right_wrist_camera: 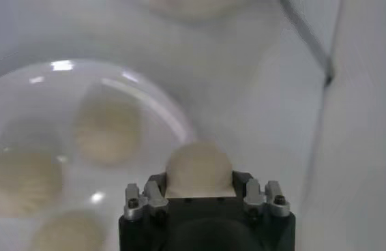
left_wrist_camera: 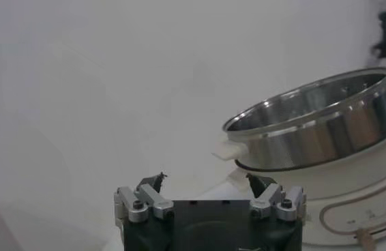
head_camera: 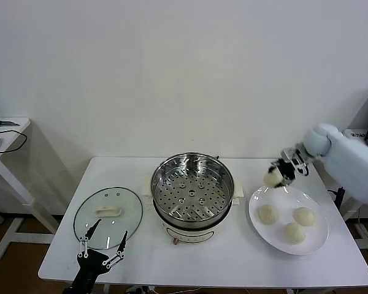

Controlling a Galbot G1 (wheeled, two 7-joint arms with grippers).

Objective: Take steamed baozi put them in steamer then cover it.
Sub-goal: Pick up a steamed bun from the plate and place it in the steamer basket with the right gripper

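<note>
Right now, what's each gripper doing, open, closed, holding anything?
Left gripper: open, empty, by the lid.
Right gripper: shut on a baozi, above the plate.

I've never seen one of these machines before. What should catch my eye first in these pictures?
Probably the right gripper, lifted above the white plate's rim with one steamed baozi pinched in it, while three more buns sit on the plate. In the middle of the table stands the shiny steamer, empty. To its left lies the glass cover, with the left gripper open beside it.
</note>
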